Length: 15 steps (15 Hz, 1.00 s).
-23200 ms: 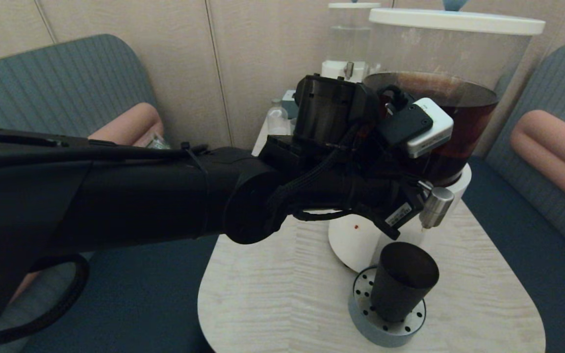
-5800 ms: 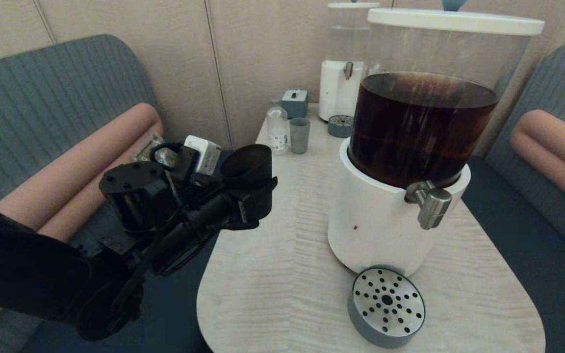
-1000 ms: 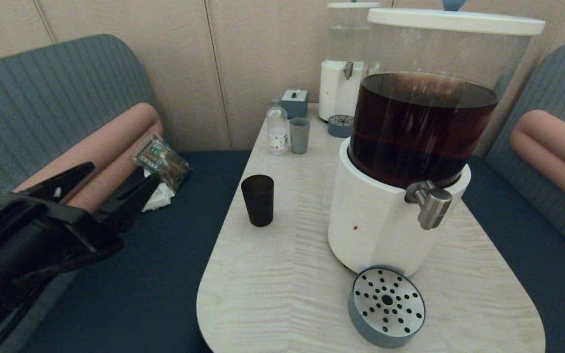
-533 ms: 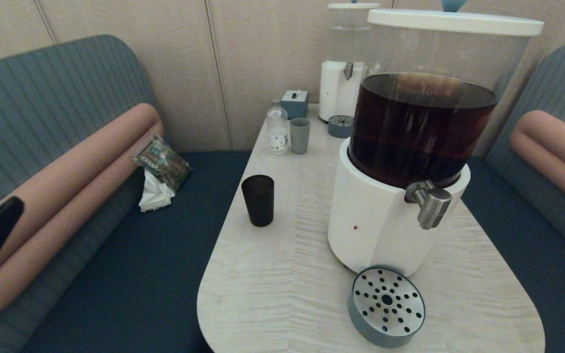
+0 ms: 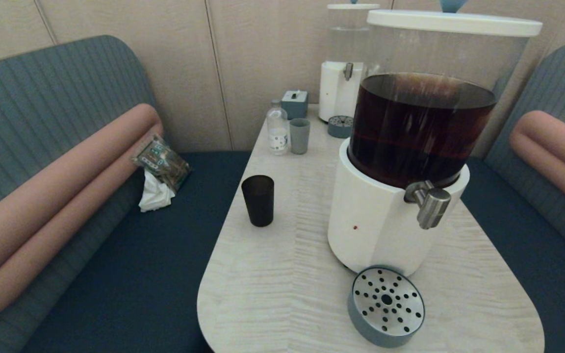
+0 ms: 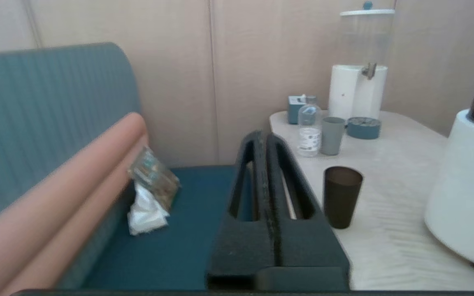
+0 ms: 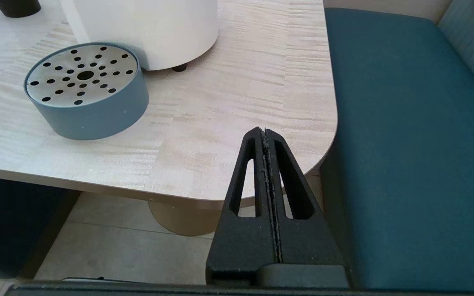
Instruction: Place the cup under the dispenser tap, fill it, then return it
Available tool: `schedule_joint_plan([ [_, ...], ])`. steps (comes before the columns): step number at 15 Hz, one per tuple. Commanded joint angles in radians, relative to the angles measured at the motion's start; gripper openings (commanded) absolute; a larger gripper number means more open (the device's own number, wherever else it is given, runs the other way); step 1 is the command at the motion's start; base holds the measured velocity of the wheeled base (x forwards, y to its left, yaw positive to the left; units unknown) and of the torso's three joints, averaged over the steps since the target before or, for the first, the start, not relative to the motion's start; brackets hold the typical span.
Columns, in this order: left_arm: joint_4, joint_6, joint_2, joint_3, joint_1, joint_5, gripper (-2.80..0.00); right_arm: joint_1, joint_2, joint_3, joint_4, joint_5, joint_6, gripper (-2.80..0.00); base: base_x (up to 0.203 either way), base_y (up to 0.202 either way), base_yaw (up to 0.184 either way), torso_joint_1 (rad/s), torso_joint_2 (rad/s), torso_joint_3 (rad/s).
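Note:
The black cup (image 5: pixel 258 200) stands upright on the table's left side, well apart from the dispenser tap (image 5: pixel 430 205), which juts from the white base (image 5: pixel 371 225) of the dark-liquid dispenser. In the left wrist view the cup (image 6: pixel 341 196) stands just beside my left gripper (image 6: pixel 263 137), which is shut and empty, off the table's left edge over the bench. My right gripper (image 7: pixel 263 131) is shut and empty, low by the table's near right corner. Neither arm shows in the head view.
A round grey drip tray (image 5: pixel 386 306) lies below the tap, with nothing on it. At the table's far end stand a grey-blue cup (image 5: pixel 299 136), a small bottle (image 5: pixel 277 128), a blue box (image 5: pixel 295 102) and the clear-liquid dispenser (image 5: pixel 346 63). A packet and tissue (image 5: pixel 159 169) lie on the left bench.
My left arm has drawn back to the left and out of the head view, and its gripper has gone from open to shut. The cup stays where it was set down.

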<state>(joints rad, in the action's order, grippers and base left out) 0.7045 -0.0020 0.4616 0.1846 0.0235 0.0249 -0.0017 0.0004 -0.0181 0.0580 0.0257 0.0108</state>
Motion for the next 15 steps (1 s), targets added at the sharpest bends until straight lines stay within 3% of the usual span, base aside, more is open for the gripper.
schedule_joint_plan([
  [1,-0.055,0.001,-0.133,0.0,-0.015,0.002,-2.8,0.0,0.001,0.001,0.0,0.0,0.0,-2.8,0.0,0.0,0.0,0.0,0.0,0.0],
  [5,-0.101,0.016,-0.269,-0.058,-0.037,0.017,-2.8,0.0,0.001,0.0,0.0,0.0,0.0,-2.8,0.0,0.0,0.0,0.0,0.0,0.0],
  [9,-0.403,0.049,-0.45,-0.149,-0.034,0.065,-2.8,0.0,0.001,0.0,0.0,0.0,0.0,-2.8,0.0,0.0,0.0,0.0,0.0,0.0],
  [13,-0.595,0.058,-0.46,-0.183,-0.033,0.08,-2.8,0.0,0.001,0.0,-0.001,0.0,0.0,-2.8,0.0,0.0,0.0,0.0,0.0,0.0],
  [15,-0.658,0.058,-0.46,-0.169,-0.034,0.05,-2.8,0.0,0.0,0.001,0.0,0.0,0.0,-2.8,0.0,0.0,0.0,0.0,0.0,0.0],
])
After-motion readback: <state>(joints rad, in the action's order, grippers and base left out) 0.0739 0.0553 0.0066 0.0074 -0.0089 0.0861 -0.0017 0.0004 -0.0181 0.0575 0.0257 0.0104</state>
